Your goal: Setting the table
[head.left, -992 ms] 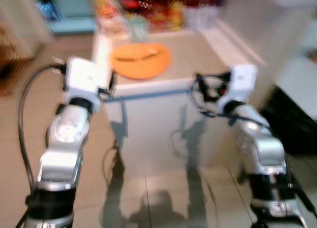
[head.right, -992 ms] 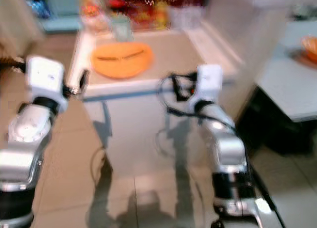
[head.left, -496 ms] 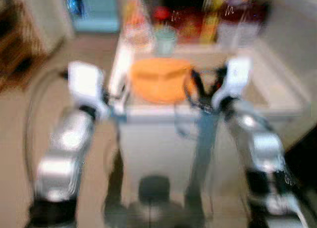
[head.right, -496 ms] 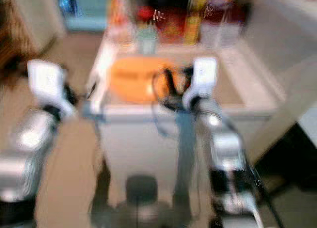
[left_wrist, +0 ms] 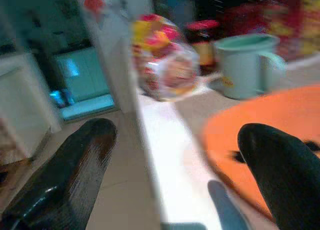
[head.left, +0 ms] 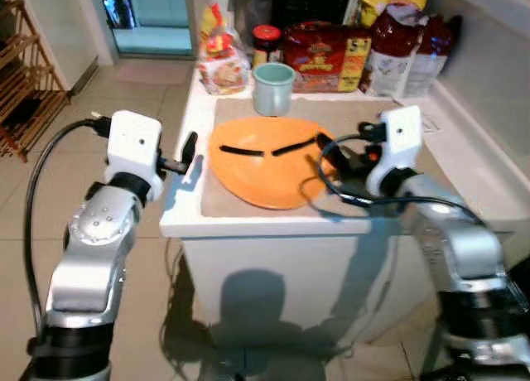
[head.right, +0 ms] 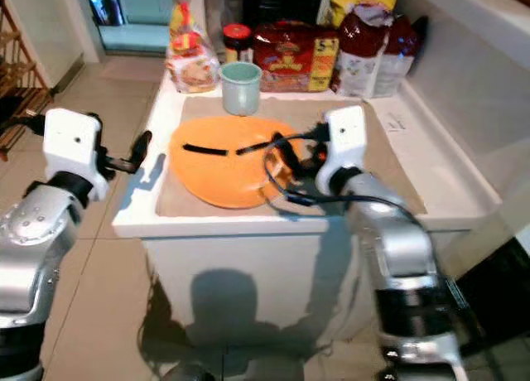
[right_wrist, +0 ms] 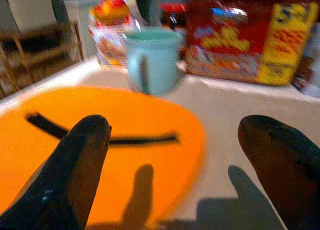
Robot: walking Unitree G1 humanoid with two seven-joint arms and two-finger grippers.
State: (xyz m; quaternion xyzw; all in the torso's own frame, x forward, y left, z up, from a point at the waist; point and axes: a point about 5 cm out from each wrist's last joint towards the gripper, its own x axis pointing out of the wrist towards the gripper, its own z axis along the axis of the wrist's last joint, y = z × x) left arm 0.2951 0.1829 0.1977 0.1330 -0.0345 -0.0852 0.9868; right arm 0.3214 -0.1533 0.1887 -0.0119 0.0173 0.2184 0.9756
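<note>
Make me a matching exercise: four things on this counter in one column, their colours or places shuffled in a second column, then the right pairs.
Things:
1. plate
2. mug
3. jar
4. left gripper

Colours or places:
A. pale green, just behind the plate
B. beside the counter's left edge, jaws open
C. orange, with two black sticks lying on it
D. red-lidded, at the back behind the mug

Pairs: 1-C, 2-A, 3-D, 4-B
</note>
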